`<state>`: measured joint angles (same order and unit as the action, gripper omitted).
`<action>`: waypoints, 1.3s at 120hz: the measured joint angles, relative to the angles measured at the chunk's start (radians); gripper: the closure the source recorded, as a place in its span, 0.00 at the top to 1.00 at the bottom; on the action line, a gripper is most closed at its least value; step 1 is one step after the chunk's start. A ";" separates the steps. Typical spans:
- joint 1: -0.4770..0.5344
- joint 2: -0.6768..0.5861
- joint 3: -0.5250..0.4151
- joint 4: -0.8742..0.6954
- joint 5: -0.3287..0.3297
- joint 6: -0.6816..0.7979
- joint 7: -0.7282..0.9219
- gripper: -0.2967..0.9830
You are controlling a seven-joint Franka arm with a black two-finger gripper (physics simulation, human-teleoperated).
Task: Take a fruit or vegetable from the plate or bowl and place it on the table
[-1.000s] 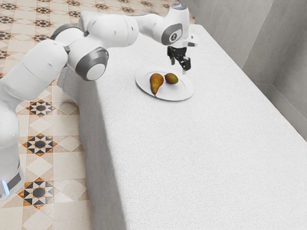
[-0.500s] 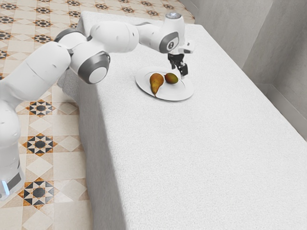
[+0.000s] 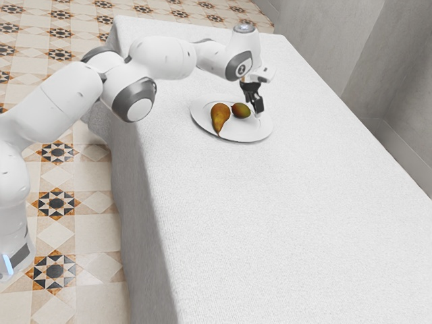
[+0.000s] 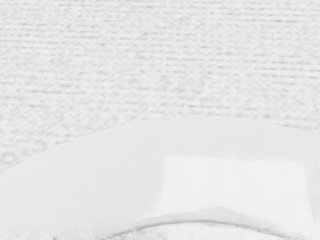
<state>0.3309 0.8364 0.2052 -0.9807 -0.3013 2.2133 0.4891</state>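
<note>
Brownish pear (image 3: 219,117) lying flat, oval greenish fruit (image 3: 241,111) just beside it, white plate (image 3: 250,134) beneath

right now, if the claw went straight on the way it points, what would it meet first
Probably the plate, near its rim; the rounder fruit looks beside the claw's line, though the remaining gap is unclear.
</note>
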 joint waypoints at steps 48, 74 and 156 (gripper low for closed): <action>0.015 -0.006 0.008 0.017 -0.003 -0.178 0.055 0.77; 0.016 -0.014 0.008 0.050 -0.003 -0.263 0.088 0.77; 0.036 -0.014 0.009 0.066 0.004 -0.357 0.187 0.52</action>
<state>0.3668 0.8227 0.2141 -0.9145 -0.2976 1.8567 0.6759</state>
